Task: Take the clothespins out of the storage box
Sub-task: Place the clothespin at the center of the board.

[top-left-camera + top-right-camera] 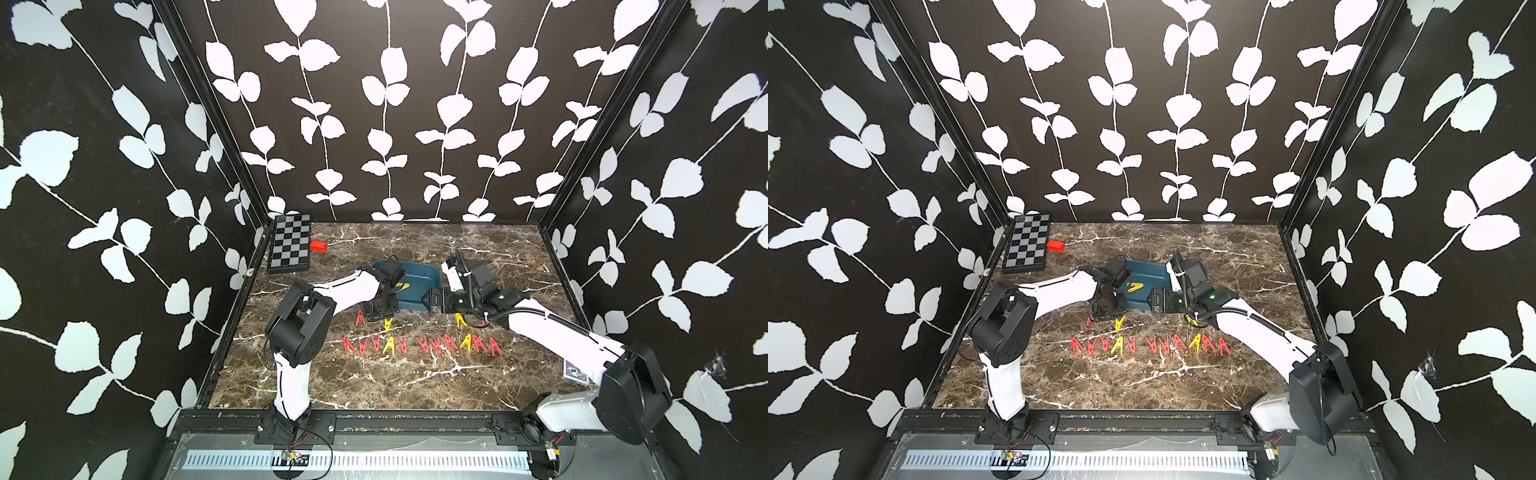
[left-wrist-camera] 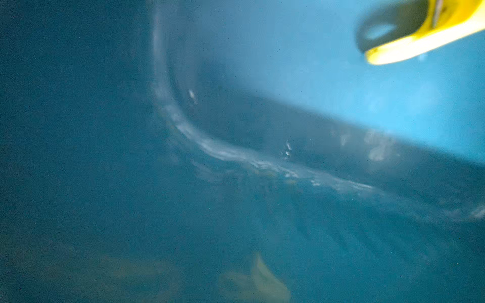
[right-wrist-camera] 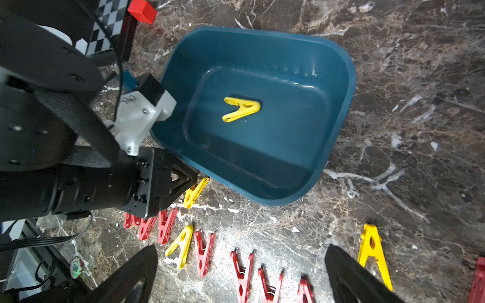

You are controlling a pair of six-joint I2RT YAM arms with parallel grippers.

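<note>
1. The storage box (image 1: 432, 275) (image 1: 1148, 269) (image 3: 349, 78) sat open side up on the marble table (image 1: 374, 382). Its blurred teal wall (image 2: 236, 210) filled nearly the whole left wrist view.
2. One yellow clothespin (image 3: 242, 109) (image 1: 402, 286) (image 1: 1136, 286) (image 2: 425, 34) lay flat on the box floor, alone and clear of the walls.
3. The left gripper (image 3: 193, 181) (image 1: 376, 311) pointed down just outside the box's long wall on the robot's side. A second yellow clothespin (image 3: 195, 192) met its fingertip there. I could not tell whether the jaws were clenched on that peg or released.
4. The right gripper (image 3: 240, 249) (image 1: 430, 299) was at the box's short end on the right arm's side. Its fingers (image 3: 136, 272) were spread wide with nothing between them.
5. A row of clothespins (image 1: 419, 345) (image 1: 1150, 345), red with two yellow, lay side by side on the table, farther from the box on the robot's side.
6. A lone red clothespin (image 1: 360, 318) and a third yellow clothespin (image 1: 460, 320) lay between that row and the box.
7. A checkerboard (image 1: 291, 243) lay beyond the box on the left arm's side, well apart from it. A red block (image 1: 318, 246) was just beside the board.
</note>
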